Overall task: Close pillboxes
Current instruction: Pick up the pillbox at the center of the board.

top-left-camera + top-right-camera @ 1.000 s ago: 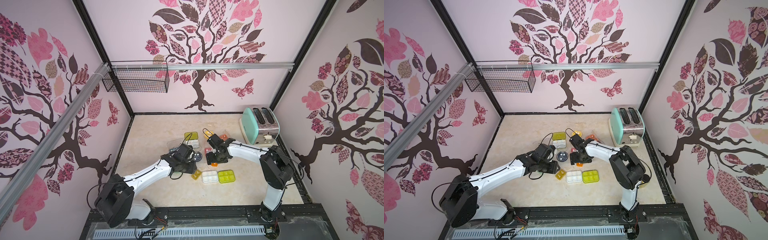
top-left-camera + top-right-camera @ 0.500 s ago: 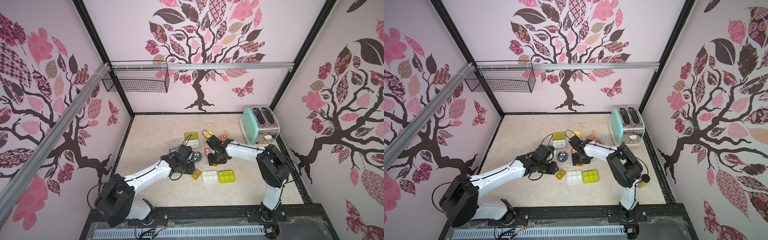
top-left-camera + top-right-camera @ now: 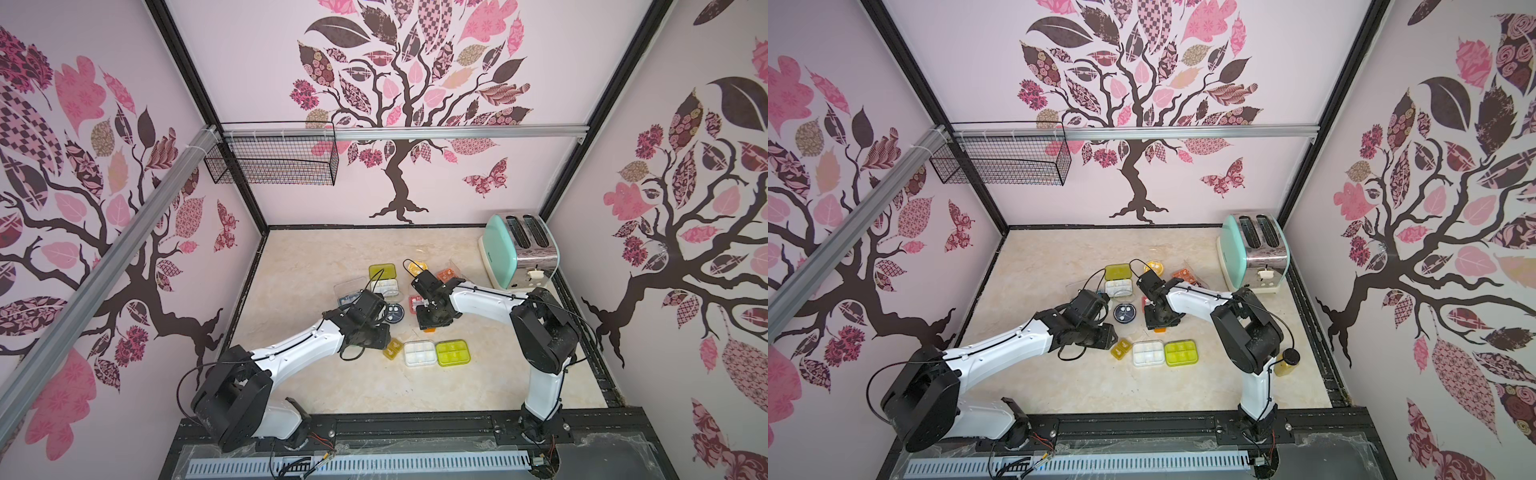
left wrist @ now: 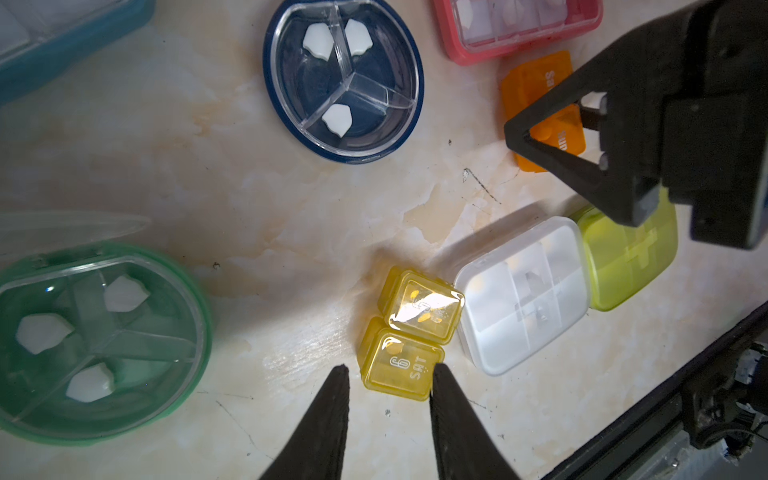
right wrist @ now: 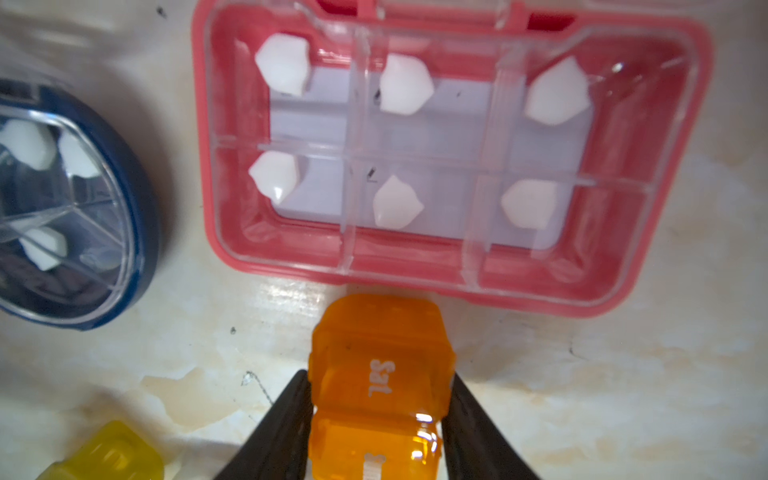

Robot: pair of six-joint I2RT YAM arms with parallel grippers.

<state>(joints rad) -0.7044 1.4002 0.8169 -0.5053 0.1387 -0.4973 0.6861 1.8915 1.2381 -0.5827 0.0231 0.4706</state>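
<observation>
Narrowing from a wider spread, the fingers of the right gripper [image 5: 378,376] now pinch the orange pillbox [image 5: 380,332] by its sides on the bench [image 5: 623,395], beside the pink pillbox [image 5: 453,158], likely readying its lid for closing. Fingers of the left gripper [image 4: 390,370] hang spread at the yellow pillbox [image 4: 419,307].

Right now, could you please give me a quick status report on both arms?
Left end effector open, tips at yellow pillbox. Right end effector shut on orange pillbox. Pink pillbox close ahead of it.
</observation>
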